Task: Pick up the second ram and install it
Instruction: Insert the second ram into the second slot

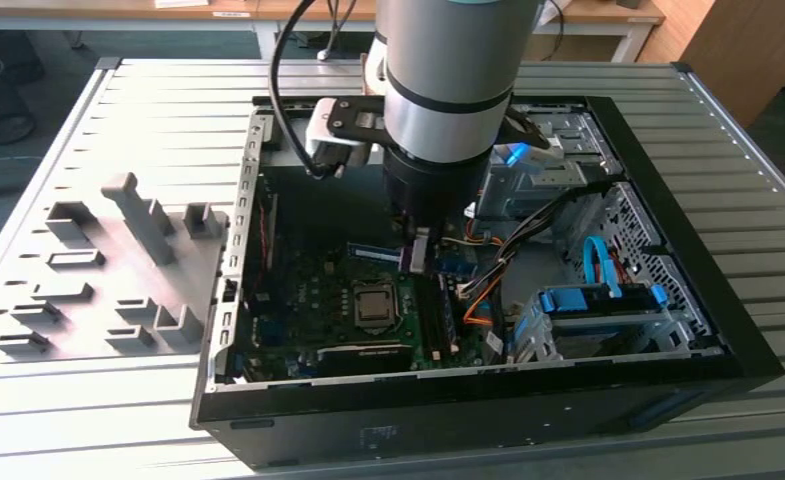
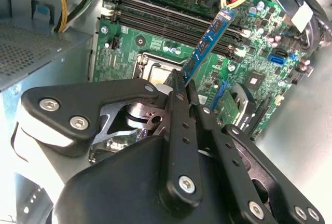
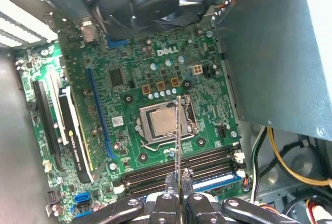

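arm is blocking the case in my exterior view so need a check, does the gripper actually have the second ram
observer: yes, in the second wrist view the gripper is shut on the middle of the second ram, which sticks out on both sides of its tips.
operator: is it in a slot
observer: no, in the first wrist view it shows edge-on in front of the cpu socket, not seated in the memory slots.
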You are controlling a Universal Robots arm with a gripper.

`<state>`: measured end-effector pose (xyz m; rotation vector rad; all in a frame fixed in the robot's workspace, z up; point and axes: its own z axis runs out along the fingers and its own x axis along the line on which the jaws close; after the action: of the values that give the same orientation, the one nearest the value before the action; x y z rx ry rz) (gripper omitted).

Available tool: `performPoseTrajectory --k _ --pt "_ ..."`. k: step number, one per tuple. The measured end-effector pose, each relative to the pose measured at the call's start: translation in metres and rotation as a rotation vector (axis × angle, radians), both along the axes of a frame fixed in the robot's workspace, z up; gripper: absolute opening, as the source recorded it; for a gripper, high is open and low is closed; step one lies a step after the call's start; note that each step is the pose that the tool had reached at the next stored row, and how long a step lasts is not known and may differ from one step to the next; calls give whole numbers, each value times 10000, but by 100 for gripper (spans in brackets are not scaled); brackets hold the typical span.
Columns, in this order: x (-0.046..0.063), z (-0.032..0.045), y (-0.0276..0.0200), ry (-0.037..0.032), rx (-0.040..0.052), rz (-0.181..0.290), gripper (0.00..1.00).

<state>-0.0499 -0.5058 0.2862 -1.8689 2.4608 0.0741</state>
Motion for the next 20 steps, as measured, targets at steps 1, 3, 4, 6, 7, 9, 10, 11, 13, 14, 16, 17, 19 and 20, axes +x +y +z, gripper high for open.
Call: performPoseTrajectory --k 1,3,4,6,7,9,10,11,13,14,16,17,19,20 --pt "0 0 0 0 0 -100 14" --pt "0 -1 0 0 -1 -301 14" --pt "0 -2 0 0 -2 -405 14" --pt "0 -2 0 0 -3 -620 14" --pt "0 -2 0 0 -4 -722 14" --pt "0 -4 0 0 -5 -920 14" --pt "0 -4 0 0 -7 -1023 14" --pt "0 -4 0 0 -7 -1114 14" --pt "0 -5 0 0 -10 -1298 14" --pt "0 -6 0 0 -12 -1394 14" --pt "0 -7 0 0 -15 -1611 14" --pt "0 -7 0 0 -17 -1717 14" --pt "0 -8 0 0 -18 -1932 14" --pt "0 -8 0 0 -18 -2040 14"
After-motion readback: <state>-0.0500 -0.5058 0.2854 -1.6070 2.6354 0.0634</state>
